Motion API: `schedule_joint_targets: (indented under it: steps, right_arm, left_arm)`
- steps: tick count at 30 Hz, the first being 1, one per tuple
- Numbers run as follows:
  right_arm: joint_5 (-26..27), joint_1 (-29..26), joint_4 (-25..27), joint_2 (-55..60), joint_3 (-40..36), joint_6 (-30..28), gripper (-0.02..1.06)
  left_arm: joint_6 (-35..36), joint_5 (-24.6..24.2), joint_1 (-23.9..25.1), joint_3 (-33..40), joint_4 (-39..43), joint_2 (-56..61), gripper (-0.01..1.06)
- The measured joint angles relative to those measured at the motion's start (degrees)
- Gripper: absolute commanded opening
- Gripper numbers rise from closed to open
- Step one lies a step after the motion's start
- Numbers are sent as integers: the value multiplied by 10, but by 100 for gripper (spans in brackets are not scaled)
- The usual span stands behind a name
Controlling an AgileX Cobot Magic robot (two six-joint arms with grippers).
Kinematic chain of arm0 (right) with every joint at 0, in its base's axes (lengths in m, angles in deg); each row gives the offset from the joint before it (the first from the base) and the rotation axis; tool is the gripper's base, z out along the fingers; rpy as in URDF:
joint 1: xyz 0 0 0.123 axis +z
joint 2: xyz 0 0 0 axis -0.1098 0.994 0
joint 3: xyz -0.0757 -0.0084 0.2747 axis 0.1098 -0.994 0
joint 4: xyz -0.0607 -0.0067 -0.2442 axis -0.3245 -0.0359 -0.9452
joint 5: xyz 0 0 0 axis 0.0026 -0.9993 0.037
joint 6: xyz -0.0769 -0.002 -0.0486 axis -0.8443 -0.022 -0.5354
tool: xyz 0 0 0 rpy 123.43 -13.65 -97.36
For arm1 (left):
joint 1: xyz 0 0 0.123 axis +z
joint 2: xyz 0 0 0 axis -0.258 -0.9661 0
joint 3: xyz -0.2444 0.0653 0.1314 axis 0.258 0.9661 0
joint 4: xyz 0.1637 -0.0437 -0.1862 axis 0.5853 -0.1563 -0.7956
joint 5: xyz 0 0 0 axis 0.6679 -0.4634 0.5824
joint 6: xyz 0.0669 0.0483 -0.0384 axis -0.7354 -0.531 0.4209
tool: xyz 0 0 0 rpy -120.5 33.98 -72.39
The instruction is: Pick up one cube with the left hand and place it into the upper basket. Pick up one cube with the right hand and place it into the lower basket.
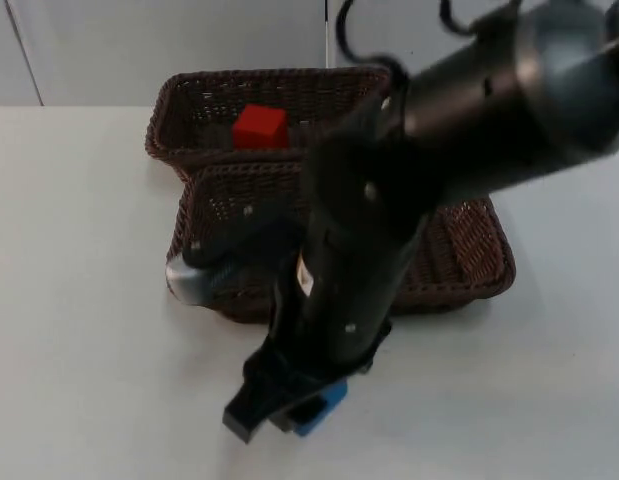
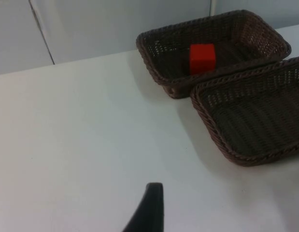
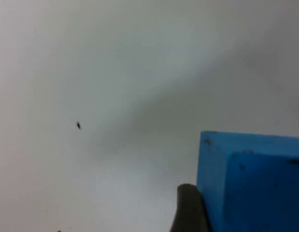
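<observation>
A red cube [image 1: 260, 127] [image 2: 202, 58] lies in the upper wicker basket [image 1: 169, 110] [image 2: 151, 67]. Just in front of it stands the lower basket [image 1: 469, 250] [image 2: 255, 121], whose floor is bare where I can see it. My right arm reaches across both baskets to the table's near edge. There the right gripper [image 1: 289, 410] is shut on a blue cube [image 1: 327, 405] [image 3: 250, 183], low over the white table, with one fingertip [image 3: 188, 210] pressed to the cube's side. One left fingertip [image 2: 150, 208] hovers above bare table to the left of the baskets.
The right arm hides the middle of the lower basket in the top view. A grey rounded part [image 1: 184, 280] sits at that basket's front left corner. White table [image 1: 79, 350] spreads to the left and right of the baskets.
</observation>
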Motion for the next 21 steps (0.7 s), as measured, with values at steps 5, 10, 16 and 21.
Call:
schedule_joint_targets:
  steps: [5,10,16,21]
  right_arm:
    - [-17,0,0,-54,0,0,0]
    - [-25,0,0,-96,0,0,0]
    - [-25,0,1,-113,0,0,0]
    - [-25,0,1,-113,0,0,0]
  left_arm:
    - [0,0,0,0,0,0,83]
    - [0,0,0,0,0,0,83]
    - [0,0,0,0,0,0,83]
    - [0,0,0,0,0,0,83]
